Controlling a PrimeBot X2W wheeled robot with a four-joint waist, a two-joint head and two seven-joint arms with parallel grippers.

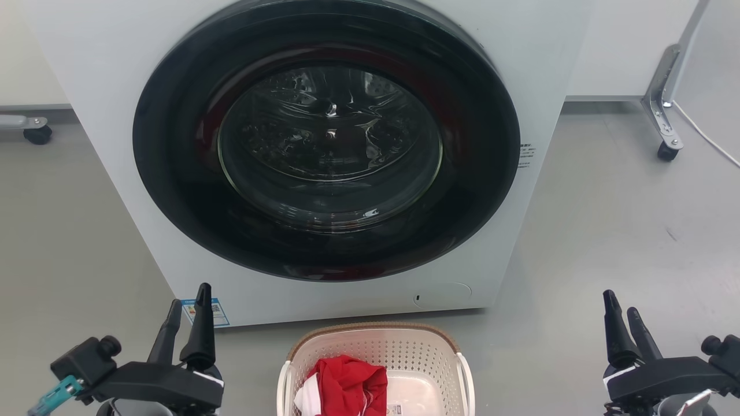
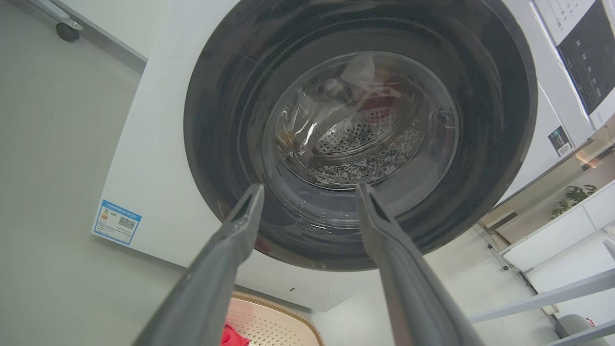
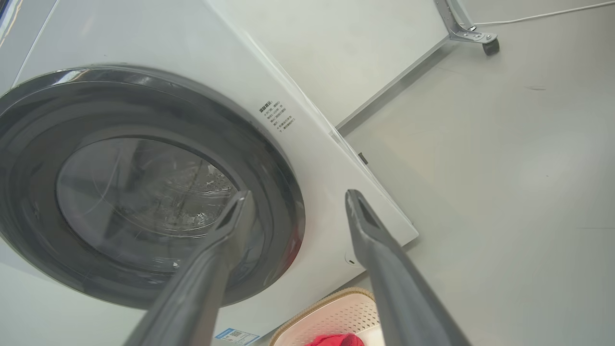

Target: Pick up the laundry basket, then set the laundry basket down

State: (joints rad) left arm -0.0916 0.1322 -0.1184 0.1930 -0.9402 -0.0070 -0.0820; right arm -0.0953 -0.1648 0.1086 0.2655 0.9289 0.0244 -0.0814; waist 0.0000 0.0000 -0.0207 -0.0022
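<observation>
— Cream-white perforated plastic laundry basket point(image 1: 404, 349) with the brown woven-look rim: where is it?

— On the pale grey floor point(image 1: 607, 231), upright, just in front of the base of the white front-loading washing machine point(image 1: 144, 219). It sits at the bottom middle of the head view, and its near end is cut off by the frame.

— Anything inside?

— A crumpled red cloth point(image 1: 350, 375) lies toward its left side, with a bit of white fabric point(image 1: 305, 398) at the cloth's lower left edge. The right part of the bottom is bare.

— And the claws?

— The left claw point(image 1: 188, 294) is at the lower left and the right claw point(image 1: 620, 303) at the lower right. The basket is between them and apart from both. Their dark fingers point up toward the washer, the left ones in front of a small blue sticker point(image 1: 205, 312) on its lower corner.

— Parted or closed?

— Both parted, with nothing between the fingers. In the left wrist view the left claw point(image 2: 310, 187) shows a clear gap, and the washer's round dark glass door point(image 2: 360, 134) is behind it. In the right wrist view the right claw point(image 3: 298, 192) stands about as wide, also empty. The basket's white loop handles point(image 1: 466, 381) are untouched.

— Does the basket show from the wrists?

— A curve of the laundry basket point(image 2: 274, 322) shows at the bottom edge on the left, and a curve of the laundry basket point(image 3: 336, 312) on the right, each with a scrap of red.
</observation>
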